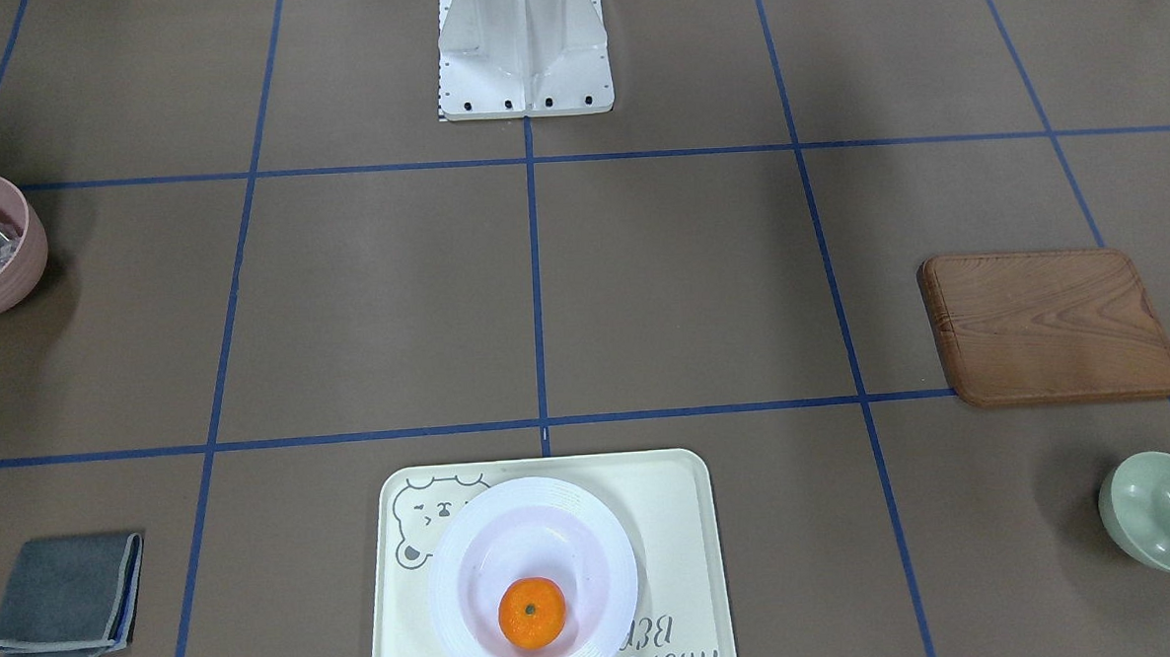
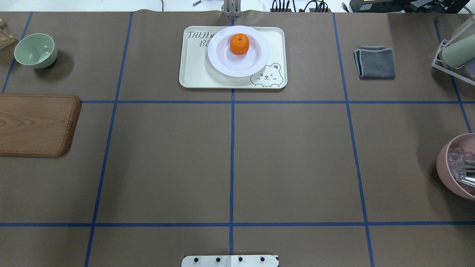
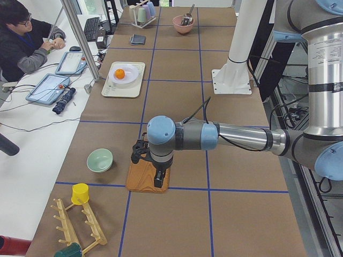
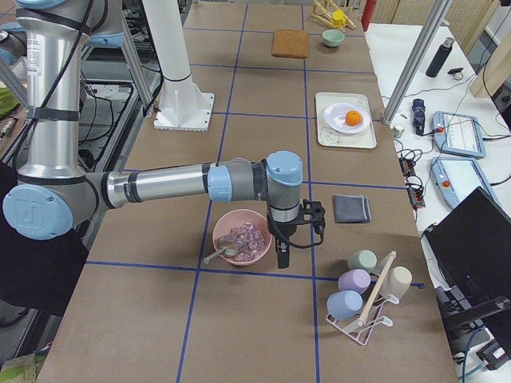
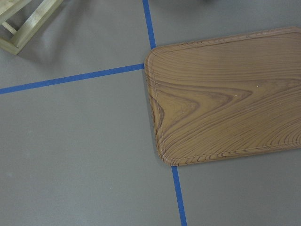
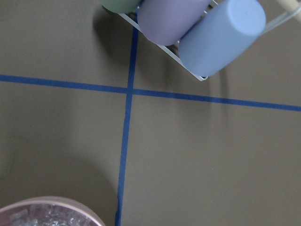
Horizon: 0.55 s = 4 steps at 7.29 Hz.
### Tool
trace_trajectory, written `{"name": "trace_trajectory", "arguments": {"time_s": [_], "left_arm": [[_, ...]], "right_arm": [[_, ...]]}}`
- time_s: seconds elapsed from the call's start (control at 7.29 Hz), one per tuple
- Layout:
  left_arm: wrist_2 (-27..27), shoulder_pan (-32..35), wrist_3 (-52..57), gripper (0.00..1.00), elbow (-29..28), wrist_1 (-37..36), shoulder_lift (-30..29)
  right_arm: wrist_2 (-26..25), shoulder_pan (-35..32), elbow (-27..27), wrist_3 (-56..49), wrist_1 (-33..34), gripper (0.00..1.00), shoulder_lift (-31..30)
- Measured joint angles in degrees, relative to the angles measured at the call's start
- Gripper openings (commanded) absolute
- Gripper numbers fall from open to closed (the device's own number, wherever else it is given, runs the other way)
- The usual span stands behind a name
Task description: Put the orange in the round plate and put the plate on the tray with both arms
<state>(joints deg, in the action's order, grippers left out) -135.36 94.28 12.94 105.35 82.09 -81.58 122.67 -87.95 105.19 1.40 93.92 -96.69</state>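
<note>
The orange (image 1: 531, 613) sits in the sunken centre of the round plate (image 1: 457, 561), and the plate rests on the cream tray (image 1: 672, 522) at the table's far edge from the robot. The overhead view shows the same: orange (image 2: 239, 43), plate (image 2: 256, 63), tray (image 2: 193, 74). Both arms are far from them. My left gripper (image 3: 159, 183) hangs above the wooden board at the table's left end. My right gripper (image 4: 281, 258) hangs beside the pink bowl at the right end. Only the side views show them, so I cannot tell whether they are open or shut.
A brown wooden board (image 2: 35, 124) and a pale-green bowl (image 2: 36, 50) lie on the robot's left. A folded grey cloth (image 2: 375, 62), a pink bowl (image 2: 458, 167) with ice cubes and a cup rack (image 4: 363, 299) are on the right. A person (image 3: 24, 40) sits at the side desk.
</note>
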Motion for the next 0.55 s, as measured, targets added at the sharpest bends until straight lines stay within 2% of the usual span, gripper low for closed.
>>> {"name": "trace_trajectory", "arguments": {"time_s": [0.55], "left_arm": [[-0.1, 0.88, -0.27, 1.0, -0.73, -0.3, 0.99]], "right_arm": [[3.68, -0.47, 0.31, 0.12, -0.14, 1.0, -1.53]]}}
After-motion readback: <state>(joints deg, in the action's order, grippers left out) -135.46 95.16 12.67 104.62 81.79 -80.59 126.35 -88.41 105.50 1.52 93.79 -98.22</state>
